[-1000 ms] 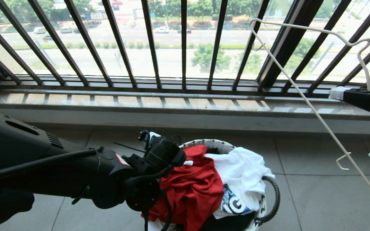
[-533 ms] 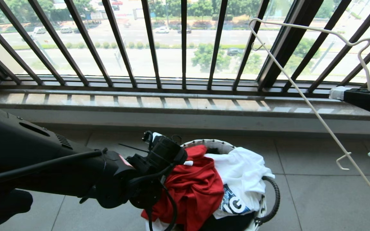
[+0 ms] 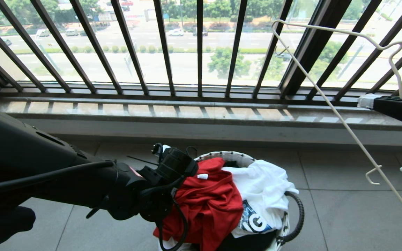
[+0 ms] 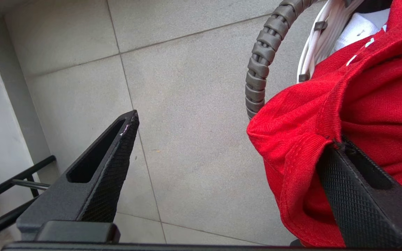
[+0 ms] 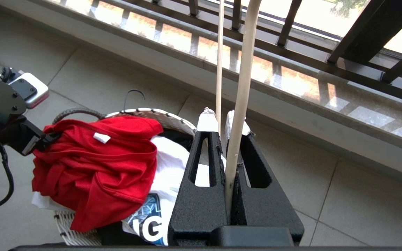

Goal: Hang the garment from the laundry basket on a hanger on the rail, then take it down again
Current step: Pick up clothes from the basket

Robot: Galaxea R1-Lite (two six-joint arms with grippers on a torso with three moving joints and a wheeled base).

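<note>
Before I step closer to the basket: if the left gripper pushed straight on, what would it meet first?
Probably the red shirt: one finger of the open left gripper already lies against it. The other finger points at bare floor.

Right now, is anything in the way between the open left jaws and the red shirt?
Nothing visible. The left gripper is already at the red T-shirt in the laundry basket; one finger is tucked under a fold of its fabric, the other over bare floor.

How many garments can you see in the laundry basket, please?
3: a red T-shirt on the side nearest the left arm, a white printed T-shirt beside it, and a black garment underneath. More may be hidden below.
</note>
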